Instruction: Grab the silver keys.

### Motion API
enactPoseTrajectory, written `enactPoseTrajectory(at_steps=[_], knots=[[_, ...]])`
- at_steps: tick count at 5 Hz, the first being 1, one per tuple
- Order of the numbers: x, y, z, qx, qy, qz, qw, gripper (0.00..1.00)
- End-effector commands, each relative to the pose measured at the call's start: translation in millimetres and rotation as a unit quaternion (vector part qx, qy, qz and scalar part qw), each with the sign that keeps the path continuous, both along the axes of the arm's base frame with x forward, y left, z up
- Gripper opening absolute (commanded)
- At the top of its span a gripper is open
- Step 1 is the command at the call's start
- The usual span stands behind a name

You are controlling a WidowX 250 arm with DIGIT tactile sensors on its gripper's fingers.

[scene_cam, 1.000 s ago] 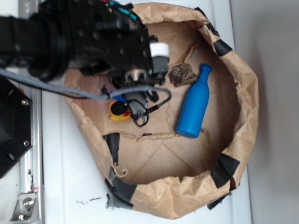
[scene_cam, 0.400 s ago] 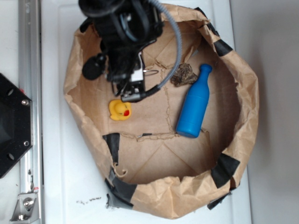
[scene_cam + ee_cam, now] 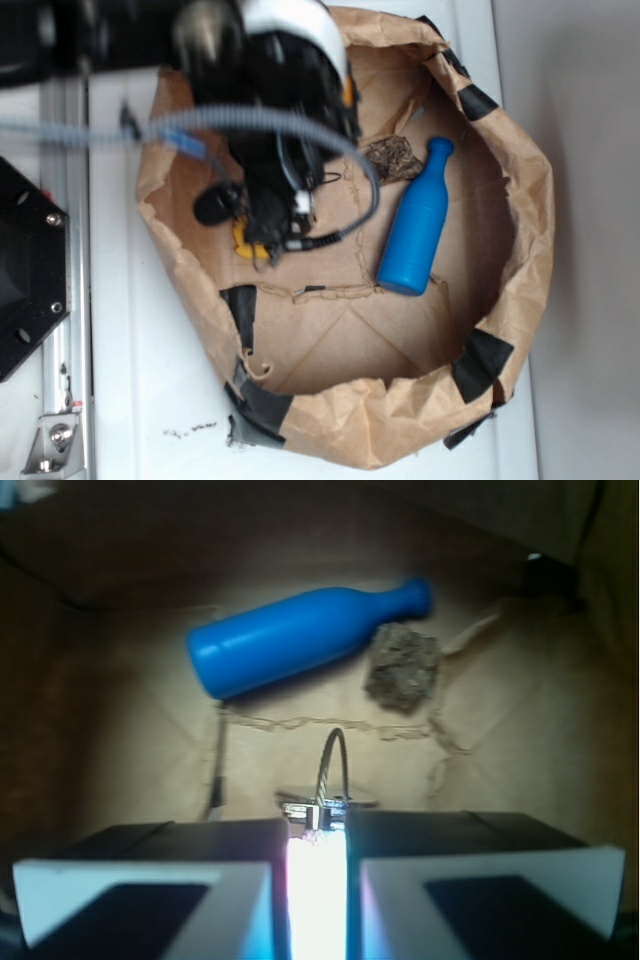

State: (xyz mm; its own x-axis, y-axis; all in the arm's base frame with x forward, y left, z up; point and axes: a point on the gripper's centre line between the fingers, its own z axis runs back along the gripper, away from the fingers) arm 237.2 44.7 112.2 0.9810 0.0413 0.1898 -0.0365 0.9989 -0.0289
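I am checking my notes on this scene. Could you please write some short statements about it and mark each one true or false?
1. The blue bottle lies on its side inside the paper bag. True.
2. The silver keys lie beyond the bottle. False: they sit at the gripper jaws.
3. The brown lump is near the bottle's neck. True.
4. The jaws stand wide open. False: only a narrow gap remains.
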Motion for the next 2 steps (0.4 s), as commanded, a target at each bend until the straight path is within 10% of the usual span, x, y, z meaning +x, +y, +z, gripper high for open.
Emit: enactPoseTrajectory(at_steps=[1, 2], knots=[[13.8, -12.3, 16.5, 0.073, -0.012, -0.009, 0.997, 0.00], [14.1, -10.9, 15.0, 0.070, -0.010, -0.003, 0.997, 0.00]])
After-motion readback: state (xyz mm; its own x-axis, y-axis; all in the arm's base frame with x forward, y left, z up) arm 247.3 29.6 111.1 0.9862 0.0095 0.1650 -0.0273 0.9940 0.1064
